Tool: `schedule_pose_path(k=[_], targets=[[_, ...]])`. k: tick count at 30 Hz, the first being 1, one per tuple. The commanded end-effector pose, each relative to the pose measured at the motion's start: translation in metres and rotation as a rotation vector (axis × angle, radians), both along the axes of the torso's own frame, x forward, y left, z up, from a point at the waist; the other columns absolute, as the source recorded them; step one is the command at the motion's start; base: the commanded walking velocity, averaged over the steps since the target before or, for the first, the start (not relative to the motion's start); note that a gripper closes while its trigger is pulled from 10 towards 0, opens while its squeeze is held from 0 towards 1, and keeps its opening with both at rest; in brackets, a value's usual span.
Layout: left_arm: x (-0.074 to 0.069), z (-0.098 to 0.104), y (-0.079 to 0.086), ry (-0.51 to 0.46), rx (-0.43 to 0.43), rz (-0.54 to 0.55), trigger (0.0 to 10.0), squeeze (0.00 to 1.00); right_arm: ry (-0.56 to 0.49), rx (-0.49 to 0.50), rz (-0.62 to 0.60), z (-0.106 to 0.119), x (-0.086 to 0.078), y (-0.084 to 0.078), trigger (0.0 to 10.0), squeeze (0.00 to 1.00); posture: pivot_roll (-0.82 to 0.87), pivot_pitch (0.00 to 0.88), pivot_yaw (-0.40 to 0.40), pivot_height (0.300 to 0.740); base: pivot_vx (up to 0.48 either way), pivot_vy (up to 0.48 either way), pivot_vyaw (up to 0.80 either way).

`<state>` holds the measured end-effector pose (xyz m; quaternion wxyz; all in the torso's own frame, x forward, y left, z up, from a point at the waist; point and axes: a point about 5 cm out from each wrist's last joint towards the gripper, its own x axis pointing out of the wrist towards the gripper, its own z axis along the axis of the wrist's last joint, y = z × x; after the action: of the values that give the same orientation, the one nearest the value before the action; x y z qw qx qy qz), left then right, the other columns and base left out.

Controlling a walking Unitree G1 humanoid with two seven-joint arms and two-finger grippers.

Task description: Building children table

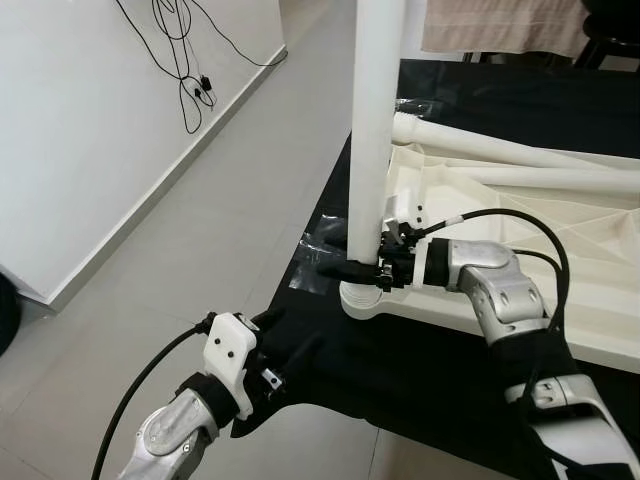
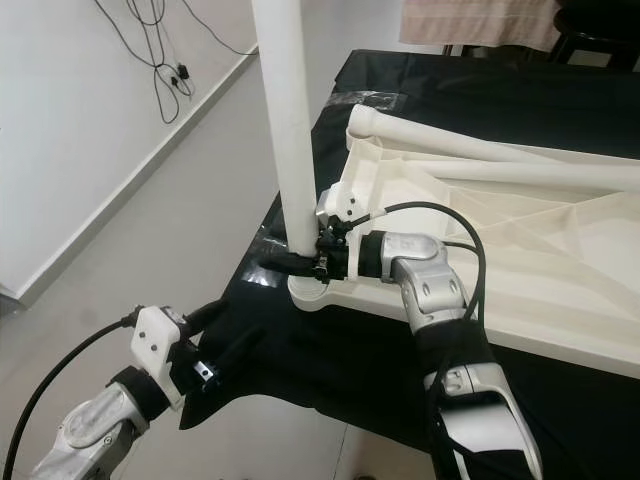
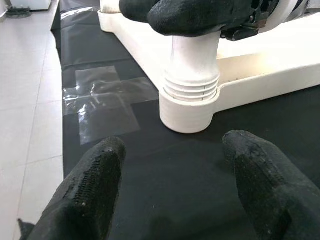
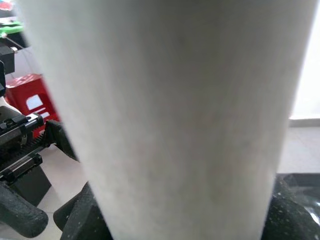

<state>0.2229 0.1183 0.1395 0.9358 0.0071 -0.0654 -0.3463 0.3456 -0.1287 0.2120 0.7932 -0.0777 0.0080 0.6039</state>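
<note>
Black cloth-covered work surface carries upturned white plastic table top. Tall white plastic table leg stands upright in corner socket. Right gripper pinches leg just above socket. Left gripper, fingers spread, hovers near socket, holding nothing.

Your head cameras look down on the table leg. Both wrist cameras face it, the right pressed closest.
</note>
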Motion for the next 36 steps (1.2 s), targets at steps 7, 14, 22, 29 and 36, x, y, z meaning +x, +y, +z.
schedule_pose_path(k=[7, 14, 22, 29, 36], targets=[[-0.006, 0.001, 0.003, -0.018, 0.031, 0.018, 10.0, 0.00, 0.034, -0.024, -0.107, -0.025, -0.007, -0.022, 0.0, 0.00, 0.02, 0.201, 0.051, 0.740, 0.000, 0.000, 0.00], [-0.006, 0.003, 0.010, -0.025, 0.047, 0.032, 10.0, 0.00, 0.130, -0.004, -1.008, -0.076, -0.061, 0.011, 0.0, 0.00, 0.00, 0.224, 0.065, 0.740, 0.000, 0.000, 0.00], [-0.001, 0.001, 0.011, -0.029, 0.065, 0.034, 10.0, 0.00, 0.104, -0.018, -0.859, -0.075, -0.060, 0.024, 7.5, 0.00, 0.01, 0.200, 0.073, 0.740, 0.000, 0.000, 0.00], [0.003, 0.000, 0.012, -0.030, 0.062, 0.056, 10.0, 0.00, 0.043, 0.158, -0.607, -0.041, -0.027, 0.026, 10.0, 1.00, 0.02, 0.184, 0.070, 0.740, 0.000, 0.000, 0.00], [0.004, 0.000, 0.010, -0.031, 0.057, 0.058, 10.0, 0.00, -0.037, 0.078, -0.254, -0.017, -0.022, 0.020, 10.0, 0.00, 0.03, 0.177, 0.055, 0.740, 0.000, 0.000, 0.00]])
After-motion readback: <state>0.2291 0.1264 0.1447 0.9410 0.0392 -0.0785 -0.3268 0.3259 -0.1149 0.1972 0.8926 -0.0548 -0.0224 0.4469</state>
